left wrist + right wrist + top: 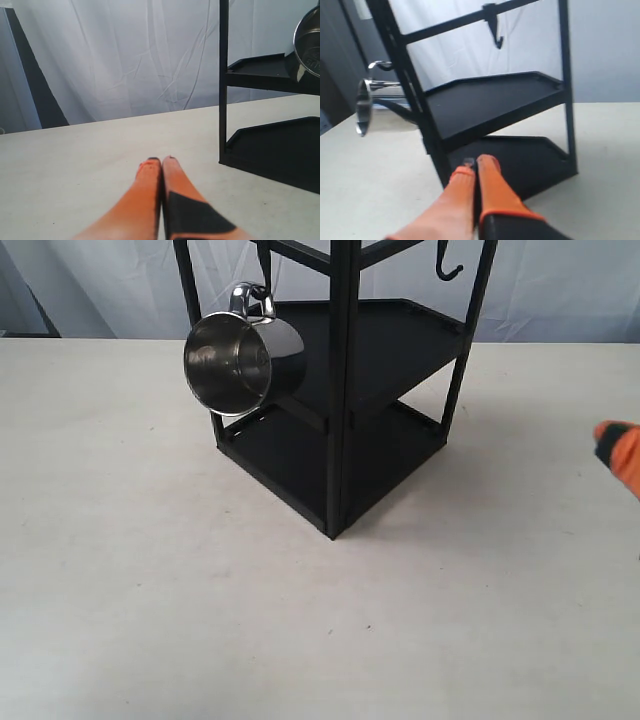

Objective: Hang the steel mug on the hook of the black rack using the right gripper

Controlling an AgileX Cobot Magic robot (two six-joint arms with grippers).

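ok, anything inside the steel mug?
No. The steel mug hangs sideways off the black rack, mouth facing the exterior camera; only bare shiny wall and bottom show inside. The hook holding its handle is hidden behind the handle.

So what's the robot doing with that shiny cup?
Nothing is holding it right now. The steel mug hangs by its handle on the black rack, off the table. The right gripper is shut and away from it, and the left gripper is shut too, well above the table.
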